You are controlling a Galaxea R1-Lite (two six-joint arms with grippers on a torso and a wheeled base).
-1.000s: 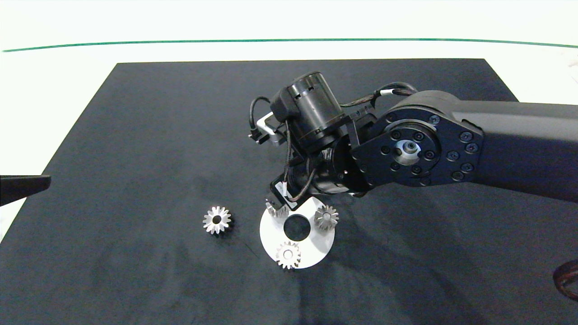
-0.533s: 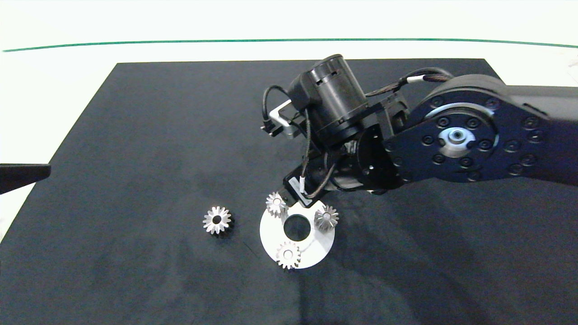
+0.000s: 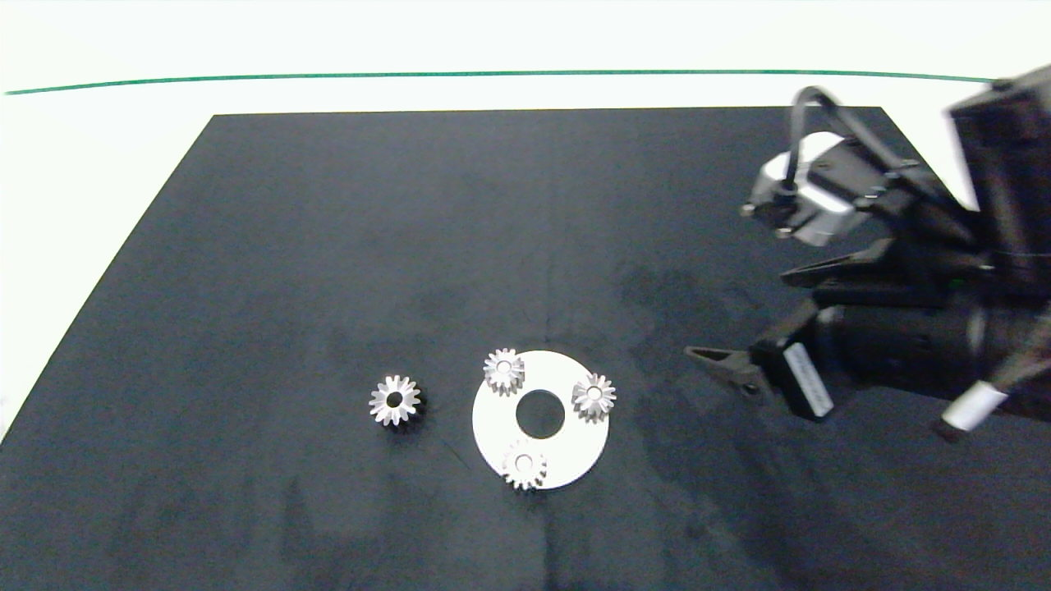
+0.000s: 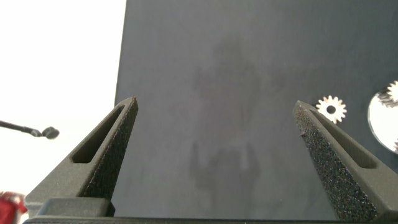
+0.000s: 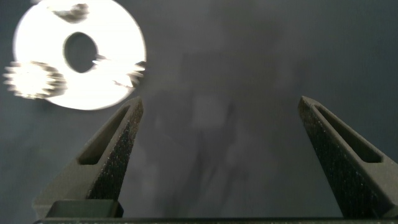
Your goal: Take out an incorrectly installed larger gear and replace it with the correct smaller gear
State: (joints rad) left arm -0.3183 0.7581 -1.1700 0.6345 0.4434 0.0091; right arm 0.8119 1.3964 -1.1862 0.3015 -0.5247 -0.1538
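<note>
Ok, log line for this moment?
right gripper: open, clear of disc | smaller gear: on disc | larger gear: on mat | left gripper: open, moving

The right arm (image 3: 944,345) is seen entering from the right edge of the head view, held above the table (image 3: 328,246). The right gripper (image 3: 755,316) is pointed toward the table's middle, its jaws spread wide with nothing between them. The left gripper (image 4: 216,134) is seen only in its own wrist view, near the table's left edge, jaws likewise spread wide and empty.
</note>
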